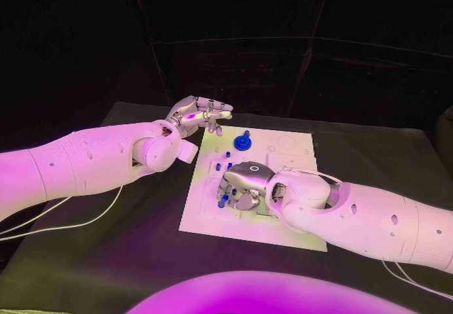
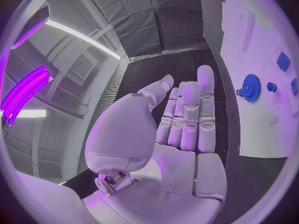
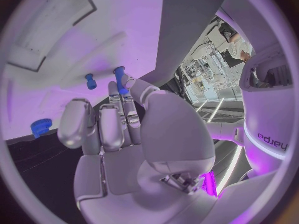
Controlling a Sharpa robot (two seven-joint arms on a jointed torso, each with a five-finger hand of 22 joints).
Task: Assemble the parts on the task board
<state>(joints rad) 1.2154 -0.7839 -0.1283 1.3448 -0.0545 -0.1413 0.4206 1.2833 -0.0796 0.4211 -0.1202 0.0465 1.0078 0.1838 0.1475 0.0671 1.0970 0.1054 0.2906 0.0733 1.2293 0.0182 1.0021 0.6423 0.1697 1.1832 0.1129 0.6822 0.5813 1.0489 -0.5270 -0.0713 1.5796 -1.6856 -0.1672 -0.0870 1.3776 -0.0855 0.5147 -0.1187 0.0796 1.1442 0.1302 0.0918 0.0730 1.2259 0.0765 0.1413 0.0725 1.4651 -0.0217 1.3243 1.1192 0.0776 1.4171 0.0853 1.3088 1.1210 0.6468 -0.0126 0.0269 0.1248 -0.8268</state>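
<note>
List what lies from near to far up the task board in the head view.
Right hand over the board's near middle → blue gear standing farther up the task board → left hand at its far left corner.

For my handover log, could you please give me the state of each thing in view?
White task board: flat on the black table.
Blue toothed gear: on the board, untouched.
Small blue peg: at the right hand's fingertips; grip unclear.
Left hand: holds nothing, off the board's corner.
Right hand: over the board, fingers down.
</note>
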